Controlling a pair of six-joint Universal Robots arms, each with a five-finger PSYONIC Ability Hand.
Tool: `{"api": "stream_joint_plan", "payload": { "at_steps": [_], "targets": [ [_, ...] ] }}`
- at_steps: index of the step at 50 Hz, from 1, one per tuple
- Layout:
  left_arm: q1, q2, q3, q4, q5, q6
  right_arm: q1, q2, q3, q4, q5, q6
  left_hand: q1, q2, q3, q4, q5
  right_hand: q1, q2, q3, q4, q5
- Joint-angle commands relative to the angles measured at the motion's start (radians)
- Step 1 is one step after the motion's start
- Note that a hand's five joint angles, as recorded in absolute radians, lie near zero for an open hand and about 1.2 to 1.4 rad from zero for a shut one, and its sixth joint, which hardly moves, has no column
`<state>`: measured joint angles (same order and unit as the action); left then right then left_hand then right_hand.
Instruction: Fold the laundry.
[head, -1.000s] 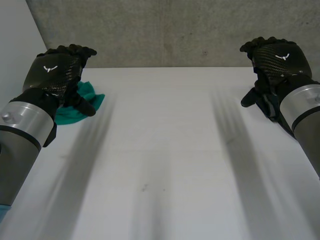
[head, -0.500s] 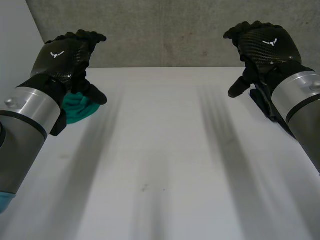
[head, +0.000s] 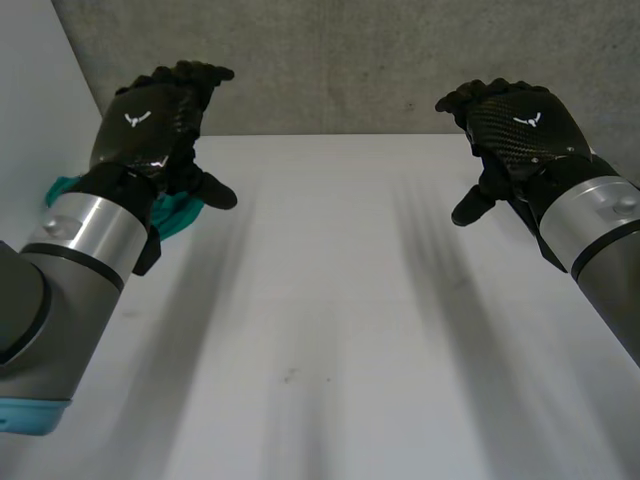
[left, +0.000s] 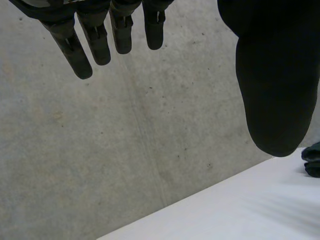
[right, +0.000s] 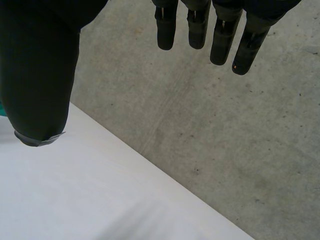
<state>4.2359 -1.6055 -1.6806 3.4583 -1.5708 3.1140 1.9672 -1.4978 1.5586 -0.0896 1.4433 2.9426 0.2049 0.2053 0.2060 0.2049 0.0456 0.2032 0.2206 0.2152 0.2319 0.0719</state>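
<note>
1. The left hand (head: 160, 115) is hovering above the table's left side. Its fingers (left: 95, 40) are hanging straight and well apart from the thumb (left: 272, 75), gripping nothing, and the left wrist view is showing bare wall between them.
2. The right hand (head: 515, 125) is mirroring it over the table's right side, its fingers (right: 220, 30) relaxed, spread away from its thumb (right: 40, 75) and likewise empty.
3. Both hands are pointing toward the concrete wall (head: 350, 60) rather than down at the table, so by my judgement neither hand is lining up for a grasp yet.
4. The teal cloth (head: 178, 214) is lying bunched on the white table (head: 330, 300) near its left edge, partly hidden beneath the left hand and wrist. It is sitting as a crumpled heap, not spread flat.
5. The 2 hands are framing the table's wide middle, which is probably where the cloth would be laid out.
6. Folding is looking not yet begun. The next move is likely calling for the left hand, being nearest, to lower onto the cloth, while the right hand, well apart from it, is needing to cross over before it can help.
</note>
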Motion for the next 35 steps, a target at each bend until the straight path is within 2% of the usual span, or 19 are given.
{"api": "stream_joint_plan", "payload": {
  "at_steps": [1,35],
  "targets": [
    [-0.01,-0.053,-0.03,0.041,0.003,0.0,-0.013,0.001,0.04,-0.035,-0.017,-0.004,-0.03,-0.031,-0.031,-0.03,-0.046,-0.029,-0.046,-0.041,-0.057,-0.072],
    [-0.005,-0.056,-0.022,0.056,0.002,0.003,-0.019,0.01,0.052,-0.042,-0.021,-0.008,-0.03,-0.031,-0.031,-0.03,-0.046,-0.029,-0.046,-0.041,-0.057,-0.072]
  ]
}}
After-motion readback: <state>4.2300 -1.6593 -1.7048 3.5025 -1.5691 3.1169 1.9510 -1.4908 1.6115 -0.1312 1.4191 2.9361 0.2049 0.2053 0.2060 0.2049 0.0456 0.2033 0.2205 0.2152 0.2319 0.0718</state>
